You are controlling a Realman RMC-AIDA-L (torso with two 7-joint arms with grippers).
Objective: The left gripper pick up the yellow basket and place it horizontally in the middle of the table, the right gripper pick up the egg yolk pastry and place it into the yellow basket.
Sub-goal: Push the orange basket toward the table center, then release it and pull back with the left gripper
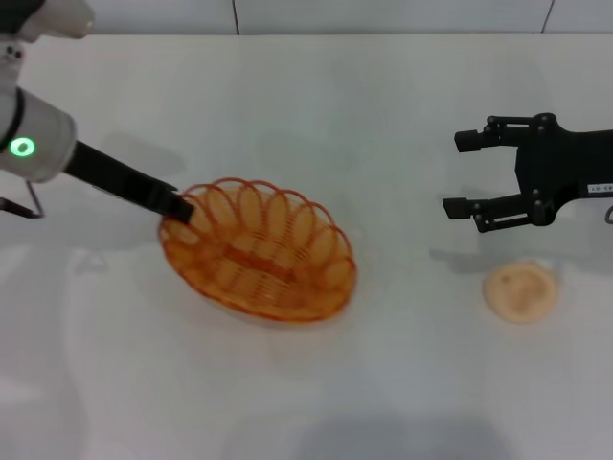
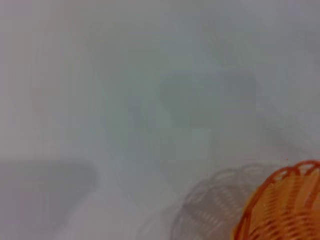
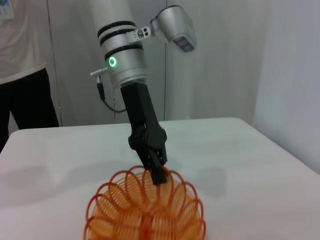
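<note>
The yellow basket lies left of the middle of the white table, its long axis slanting from upper left to lower right. My left gripper is shut on the rim at the basket's left end; the right wrist view shows it pinching the far rim of the basket. An edge of the basket shows in the left wrist view with its shadow beside it. The egg yolk pastry lies on the table at the right. My right gripper hovers open and empty just behind the pastry.
The table's far edge meets a wall. A person stands beyond the table's far side in the right wrist view.
</note>
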